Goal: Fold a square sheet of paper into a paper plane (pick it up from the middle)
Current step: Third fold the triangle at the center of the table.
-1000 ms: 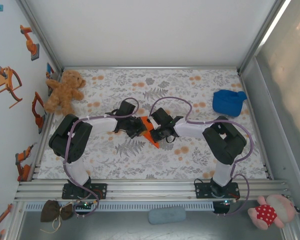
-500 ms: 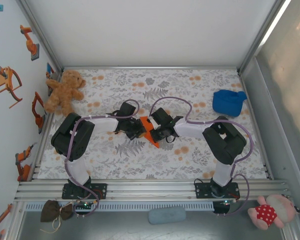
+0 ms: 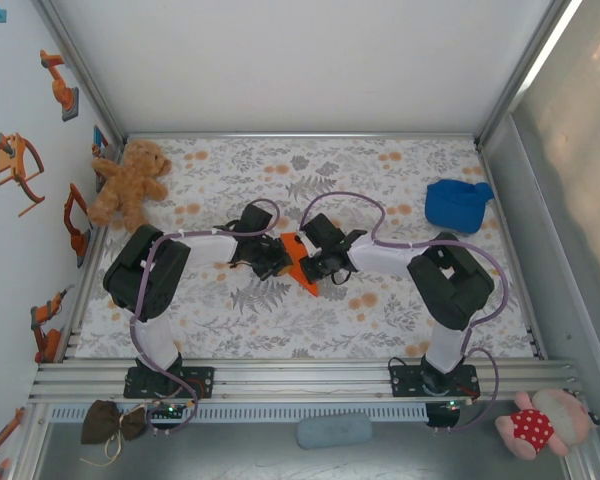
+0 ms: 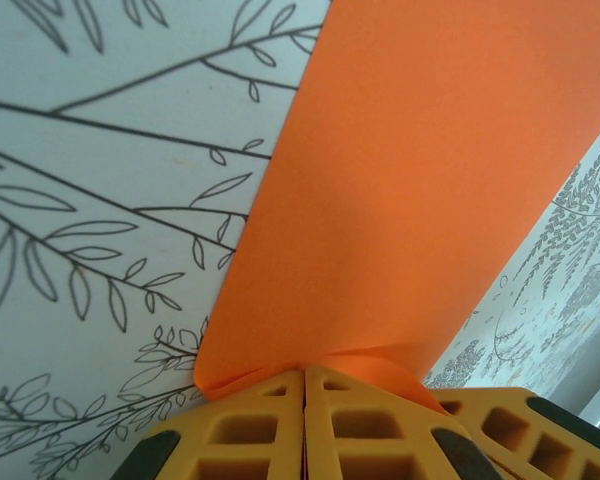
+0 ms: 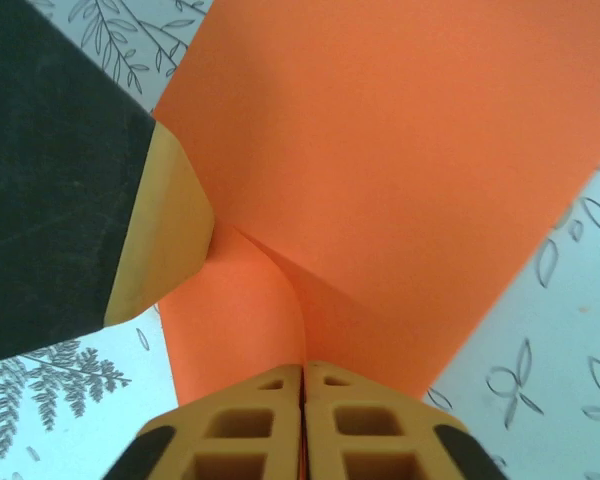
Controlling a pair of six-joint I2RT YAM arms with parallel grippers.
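The square sheet of paper [image 3: 301, 263] is bright orange and folded into a narrow pointed shape at the middle of the flowered mat. My left gripper [image 3: 279, 257] holds it from the left, and my right gripper [image 3: 317, 266] holds it from the right. In the left wrist view the yellow jaws are pressed together on a curled edge of the paper [image 4: 420, 180], at the gripper tip [image 4: 305, 372]. The right wrist view shows the same: jaws together at the tip [image 5: 303, 368], pinching a crease of the paper [image 5: 410, 170]. One left finger [image 5: 165, 235] touches the sheet there.
A brown teddy bear [image 3: 130, 183] sits at the mat's back left corner. A blue cloth lump [image 3: 457, 203] lies at the back right. The metal rail [image 3: 300, 375] runs along the front edge, with a pink toy [image 3: 540, 425] beyond it at the lower right.
My left gripper has edged slightly to the right, closer to the right gripper. The orange paper stays pinched between the two.
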